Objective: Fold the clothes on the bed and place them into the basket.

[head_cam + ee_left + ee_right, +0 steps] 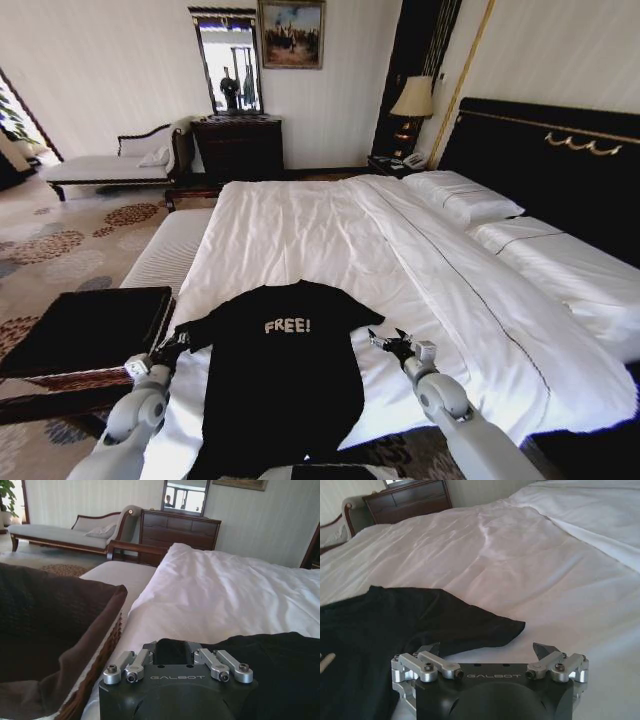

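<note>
T-shirt: a black short-sleeved T-shirt [280,375] with white "FREE!" lettering lies flat, chest up, on the near edge of the bed [330,235], its hem hanging over that edge and both sleeves spread out to the sides.
Bed: white duvet, two white pillows [465,195] at the black headboard [560,160] with gold trim.
Left gripper: the left gripper [178,346] sits at the shirt's left sleeve; in the left wrist view the left gripper [172,652] has black cloth lying between its drawn-in fingers, which are now opening.
Right gripper: the right gripper [392,343] rests just beside the right sleeve, near the same bed edge; the right wrist view shows its fingertips [544,650] spread wide apart over bare duvet, with the sleeve tip [507,627] close in front and not touched.
Basket: a brown wicker basket [90,330] with black fabric lining stands off the bed's left side, beside the left arm; the left wrist view shows the weave of its wall [102,657], which the head view leaves dark.
Bench: a white upholstered bench [170,250] runs along the bed's left edge, beyond the basket.
Room: a pale chaise longue [100,165], a dark dresser [238,148] with a mirror [230,65], and a lit lamp [412,98] stand by the far wall.
</note>
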Robot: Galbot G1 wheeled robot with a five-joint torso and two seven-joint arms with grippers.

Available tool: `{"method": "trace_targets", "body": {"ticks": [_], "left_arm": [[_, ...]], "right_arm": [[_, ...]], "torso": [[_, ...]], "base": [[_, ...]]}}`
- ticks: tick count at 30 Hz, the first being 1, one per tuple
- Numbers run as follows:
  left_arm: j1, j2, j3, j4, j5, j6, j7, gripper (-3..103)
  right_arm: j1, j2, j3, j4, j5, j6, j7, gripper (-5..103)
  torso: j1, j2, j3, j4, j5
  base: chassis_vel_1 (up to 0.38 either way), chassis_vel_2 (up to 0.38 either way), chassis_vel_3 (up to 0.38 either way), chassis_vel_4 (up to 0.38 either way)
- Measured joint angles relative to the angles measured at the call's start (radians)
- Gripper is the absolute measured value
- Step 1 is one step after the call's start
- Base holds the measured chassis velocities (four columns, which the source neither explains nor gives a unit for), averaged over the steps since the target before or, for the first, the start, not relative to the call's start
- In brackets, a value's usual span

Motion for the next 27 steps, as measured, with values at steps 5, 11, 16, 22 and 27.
{"method": "trace_targets", "body": {"ticks": [5, 11, 16, 22, 27], "left_arm": [[0.115, -0.013, -0.067, -0.061, 0.035, -0.044, 0.03, 48], [0.239, -0.055, -0.116, -0.132, 0.031, -0.089, 0.037, 76], [0.277, -0.103, -0.11, -0.164, 0.088, -0.12, 0.042, 92], [0.285, -0.134, -0.077, -0.189, 0.135, -0.137, 0.062, 100], [0.297, -0.133, -0.069, -0.213, 0.139, -0.14, 0.071, 100]], "right_arm": [[0.05, 0.034, 0.022, -0.001, 0.225, -0.02, 0.038, 100], [0.135, 0.059, 0.043, -0.067, 0.37, -0.031, 0.067, 100], [0.175, 0.073, 0.05, -0.121, 0.391, -0.048, 0.082, 100], [0.205, 0.098, 0.057, -0.195, 0.38, -0.047, 0.076, 100], [0.25, 0.129, 0.074, -0.277, 0.364, -0.055, 0.049, 100]], "torso": [[0.0, 0.0, 0.0, 0.0004, 0.0], [0.0, 0.0, 0.0, 0.0002, 0.0002], [0.0, 0.0, 0.0, 0.0001, 0.0002], [0.0, 0.0, 0.0, -0.0001, 0.0001], [0.0, 0.0, 0.0, 0.0, 0.0001]], "base": [[0.0, 0.0, 0.0, 0.0], [0.0, 0.0, 0.0, 0.0], [0.0, 0.0, 0.0, 0.0], [0.0, 0.0, 0.0, 0.0], [0.0, 0.0, 0.0, 0.0]]}}
